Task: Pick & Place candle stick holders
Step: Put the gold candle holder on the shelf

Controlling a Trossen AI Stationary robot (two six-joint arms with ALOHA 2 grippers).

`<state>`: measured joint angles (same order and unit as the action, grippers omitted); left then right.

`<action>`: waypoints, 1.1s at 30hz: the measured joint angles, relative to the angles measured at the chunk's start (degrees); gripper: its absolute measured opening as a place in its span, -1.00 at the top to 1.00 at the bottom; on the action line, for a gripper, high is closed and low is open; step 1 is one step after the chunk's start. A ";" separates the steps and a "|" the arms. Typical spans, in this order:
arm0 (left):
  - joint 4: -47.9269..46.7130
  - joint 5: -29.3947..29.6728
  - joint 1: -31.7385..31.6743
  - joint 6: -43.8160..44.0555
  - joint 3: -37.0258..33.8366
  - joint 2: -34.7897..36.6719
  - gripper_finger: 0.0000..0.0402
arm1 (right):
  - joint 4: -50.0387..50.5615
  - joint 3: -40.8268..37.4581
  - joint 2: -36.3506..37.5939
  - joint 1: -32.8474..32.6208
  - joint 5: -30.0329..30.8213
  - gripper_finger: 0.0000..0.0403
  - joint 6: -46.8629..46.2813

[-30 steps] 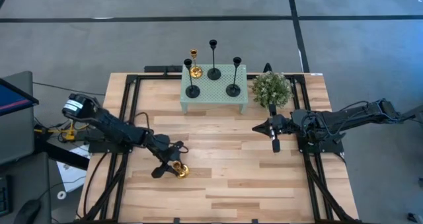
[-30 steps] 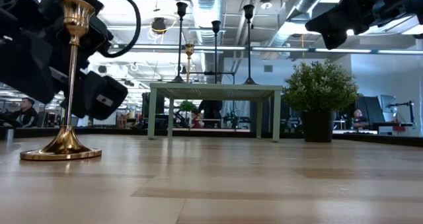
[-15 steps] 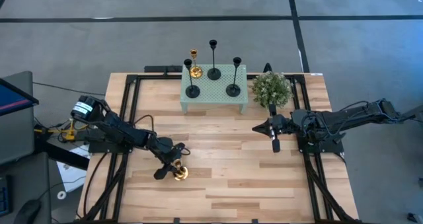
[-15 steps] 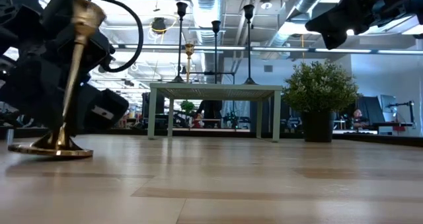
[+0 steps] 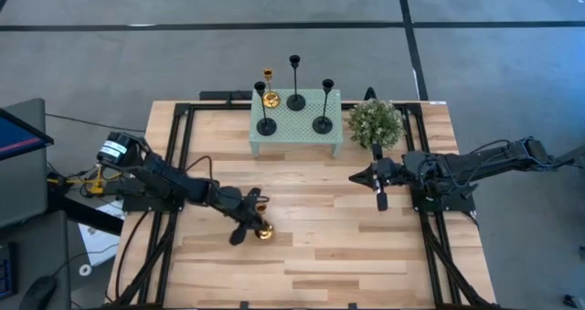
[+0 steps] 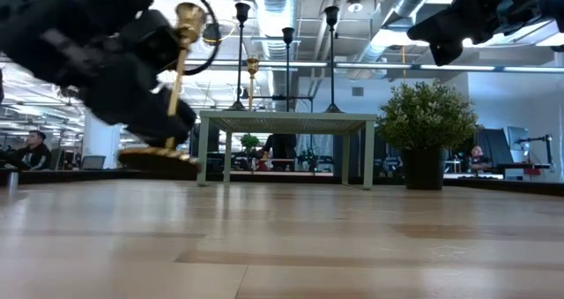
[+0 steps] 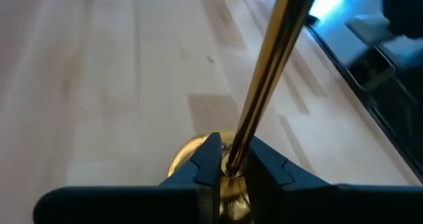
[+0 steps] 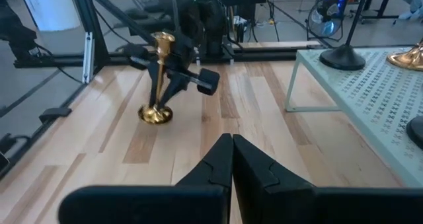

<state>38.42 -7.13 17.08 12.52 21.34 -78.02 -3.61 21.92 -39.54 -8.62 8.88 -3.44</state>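
Observation:
My left gripper is shut on a shiny gold candlestick holder left of the table's middle; the holder also shows in the right wrist view. A mint-green perforated stand at the far side carries three black holders and another gold one, each standing on its round base. My right gripper hangs shut and empty at the right, near a potted plant. My left gripper pinches the gold holder's thin stem just above the round base, between its two fingers. The fingers come from the table's left, across the stem. The holder is tilted, its base lifted a little off the table.
The potted plant stands right of the stand at the far right. Black frame rails run along the table's left and right sides. Bare wood lies between the arms and toward the near edge.
My left gripper has gone toward the table's right with the gold holder. The holder stood upright on the table, then tipped onto the edge of its base, and is now lifted clear and tilted. My right arm has kept still.

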 joint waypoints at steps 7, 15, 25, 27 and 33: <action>-3.64 0.47 -3.85 2.31 6.75 0.02 0.80 | -0.27 0.54 2.79 -0.23 -0.06 1.00 0.67; -7.38 -0.58 -9.62 -8.27 13.47 0.04 0.80 | -0.10 0.54 3.55 -3.38 -0.13 1.00 2.31; -13.22 1.87 -14.61 -11.46 18.97 0.07 0.80 | -12.33 0.62 -5.02 -5.18 0.03 0.98 4.96; -13.59 2.02 -14.92 -11.46 19.12 0.07 0.80 | -15.61 0.62 -7.42 -4.82 0.68 0.94 5.52; -14.21 3.14 -14.90 -11.35 19.19 0.07 0.80 | -20.08 0.62 -11.82 -2.50 4.62 0.66 5.19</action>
<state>24.21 -3.99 2.17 1.17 40.54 -77.95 -23.68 22.55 -51.36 -11.12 13.51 1.75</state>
